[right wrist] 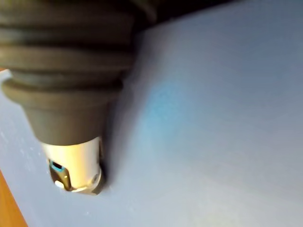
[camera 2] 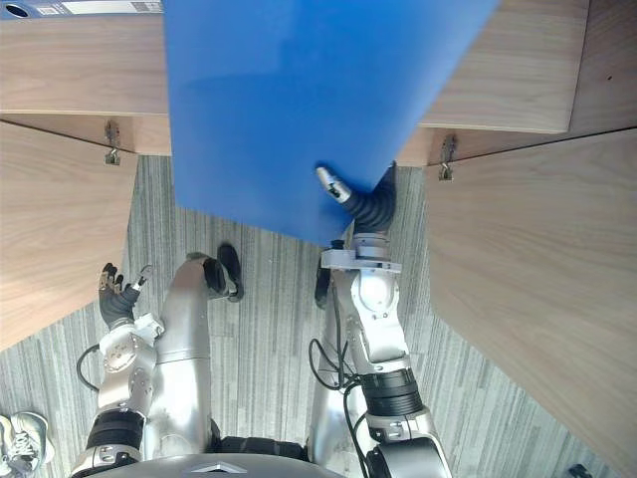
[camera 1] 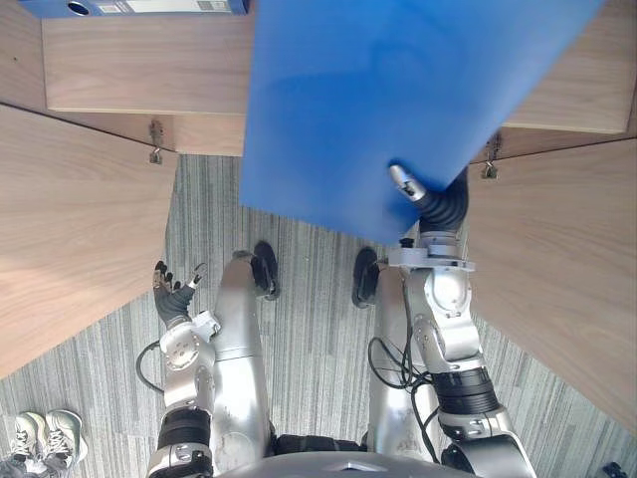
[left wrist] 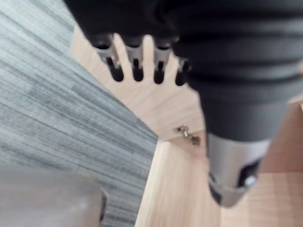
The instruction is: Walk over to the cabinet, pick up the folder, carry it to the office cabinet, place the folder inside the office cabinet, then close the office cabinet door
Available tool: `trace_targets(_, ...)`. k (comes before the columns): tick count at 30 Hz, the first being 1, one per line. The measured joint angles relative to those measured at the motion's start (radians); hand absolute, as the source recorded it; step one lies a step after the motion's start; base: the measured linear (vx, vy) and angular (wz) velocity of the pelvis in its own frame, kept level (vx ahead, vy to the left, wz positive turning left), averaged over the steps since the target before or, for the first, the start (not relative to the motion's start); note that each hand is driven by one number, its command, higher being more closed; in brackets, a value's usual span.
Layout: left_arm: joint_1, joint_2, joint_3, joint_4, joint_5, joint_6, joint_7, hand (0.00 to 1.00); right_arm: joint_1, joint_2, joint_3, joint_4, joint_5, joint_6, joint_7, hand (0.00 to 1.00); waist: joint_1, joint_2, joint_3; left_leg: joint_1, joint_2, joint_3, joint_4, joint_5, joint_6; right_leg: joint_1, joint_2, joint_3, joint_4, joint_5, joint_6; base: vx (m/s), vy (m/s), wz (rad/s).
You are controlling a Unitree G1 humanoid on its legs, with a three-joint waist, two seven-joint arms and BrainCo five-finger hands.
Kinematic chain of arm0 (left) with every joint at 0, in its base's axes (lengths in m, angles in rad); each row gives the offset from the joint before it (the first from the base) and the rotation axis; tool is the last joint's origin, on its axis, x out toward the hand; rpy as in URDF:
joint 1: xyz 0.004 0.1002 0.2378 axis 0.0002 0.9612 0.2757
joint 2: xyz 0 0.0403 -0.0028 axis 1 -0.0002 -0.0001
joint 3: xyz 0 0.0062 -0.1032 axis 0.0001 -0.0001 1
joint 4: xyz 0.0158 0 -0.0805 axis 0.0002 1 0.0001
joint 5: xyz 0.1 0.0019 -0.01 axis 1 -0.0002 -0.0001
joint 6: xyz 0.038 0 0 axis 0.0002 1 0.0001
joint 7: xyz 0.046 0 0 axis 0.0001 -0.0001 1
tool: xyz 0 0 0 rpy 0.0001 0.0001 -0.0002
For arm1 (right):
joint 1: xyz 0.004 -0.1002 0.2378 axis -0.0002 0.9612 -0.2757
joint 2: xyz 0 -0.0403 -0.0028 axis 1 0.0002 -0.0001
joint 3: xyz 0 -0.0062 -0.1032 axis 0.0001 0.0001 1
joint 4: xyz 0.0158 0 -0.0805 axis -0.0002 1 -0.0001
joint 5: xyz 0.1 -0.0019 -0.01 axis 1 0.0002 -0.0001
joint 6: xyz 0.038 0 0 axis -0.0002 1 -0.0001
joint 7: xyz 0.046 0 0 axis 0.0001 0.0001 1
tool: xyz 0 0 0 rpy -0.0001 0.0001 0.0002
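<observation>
Left eye view: the right hand [camera 1: 406, 183] is pinching the blue folder [camera 1: 378, 100] by its bottom edge, top middle. Left wrist view: the left hand [left wrist: 135, 52] is hanging, fingers [left wrist: 159, 68] straight and apart. Right wrist view: the thumb is pressing on the blue folder.

Both head eyes look steeply down, slightly apart, sharing the cabinet [camera 1: 139, 75], carpet [camera 1: 309, 319] and blue folder [camera 1: 378, 100], while each wrist camera peers very close along its own hand, the left hand [left wrist: 136, 61] toward carpet and cabinet, the right hand [right wrist: 71, 161] onto the folder.
</observation>
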State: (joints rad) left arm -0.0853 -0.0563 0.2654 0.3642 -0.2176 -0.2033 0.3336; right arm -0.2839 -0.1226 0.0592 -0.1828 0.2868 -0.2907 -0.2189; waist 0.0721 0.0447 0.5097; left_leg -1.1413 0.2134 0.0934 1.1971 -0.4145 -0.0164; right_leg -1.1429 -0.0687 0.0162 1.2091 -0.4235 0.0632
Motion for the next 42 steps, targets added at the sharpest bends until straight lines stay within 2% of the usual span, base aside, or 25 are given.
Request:
trace_targets(8,0.001,0.001,0.013,-0.002,-0.017,-0.002,-0.011,0.0,-0.135,-0.022,-0.078,0.014,0.193,-0.009,-0.005,1.0,-0.011,-0.006,-0.006,-0.023,-0.01,-0.017,-0.021,0.029,-0.007,-0.016,-0.004,-0.017,-0.004,0.006,-0.011,-0.06,-0.057,0.07)
trace_targets(15,0.001,0.007,0.01,-0.002,-0.065,-0.009,-0.009,0.0,-0.438,-0.111,-0.114,0.225,0.4,-0.012,-0.037,1.0,-0.009,-0.006,-0.006,-0.059,-0.013,-0.034,-0.032,0.053,-0.016,-0.046,-0.009,-0.035,-0.004,0.015,-0.025,-0.06,-0.05,0.06)
trace_targets(21,-0.002,0.011,0.006,-0.002,-0.108,-0.024,-0.001,0.0,-0.593,-0.151,-0.182,0.337,0.559,-0.013,-0.096,1.0,0.005,-0.006,-0.007,-0.093,-0.023,-0.048,-0.046,0.075,-0.02,-0.074,-0.017,-0.051,-0.005,0.018,-0.03,-0.05,-0.042,0.08)
trace_targets(24,-0.004,0.021,0.007,-0.002,-0.126,-0.033,0.006,0.0,-0.641,-0.165,-0.209,0.374,0.631,-0.023,-0.114,1.0,0.009,-0.006,-0.007,-0.12,-0.03,-0.066,-0.052,0.089,-0.026,-0.09,-0.022,-0.068,-0.005,0.02,-0.034,-0.04,-0.04,0.16)
trace_targets(30,-0.009,0.023,-0.005,0.001,-0.133,-0.035,0.03,0.0,-0.763,-0.165,-0.289,0.437,0.741,-0.097,-0.172,1.0,0.017,-0.006,-0.007,-0.147,-0.048,-0.079,-0.093,0.129,-0.037,-0.116,-0.038,-0.09,-0.012,0.026,-0.045,-0.04,-0.044,0.16)
trace_targets(35,-0.016,0.033,-0.013,-0.001,-0.133,-0.036,0.031,0.0,-0.828,-0.17,-0.311,0.475,0.77,-0.106,-0.199,1.0,0.018,-0.005,-0.007,-0.167,-0.054,-0.101,-0.108,0.148,-0.046,-0.126,-0.041,-0.114,-0.019,0.03,-0.053,-0.03,-0.017,0.09)
trace_targets(36,-0.021,0.035,-0.016,-0.001,-0.133,-0.035,0.031,0.0,-0.854,-0.178,-0.314,0.485,0.778,-0.106,-0.209,0.0,0.019,-0.005,-0.007,-0.171,-0.057,-0.099,-0.114,0.155,-0.047,-0.134,-0.045,-0.113,-0.018,0.032,-0.055,-0.02,-0.004,0.11)
trace_targets(42,-0.024,0.041,-0.015,-0.001,-0.145,-0.035,0.032,0.0,-0.931,-0.212,-0.313,0.543,0.812,-0.105,-0.213,0.0,0.029,-0.005,-0.008,-0.19,-0.062,-0.111,-0.12,0.167,-0.05,-0.148,-0.048,-0.124,-0.016,0.034,-0.059,-0.01,0.006,0.04)
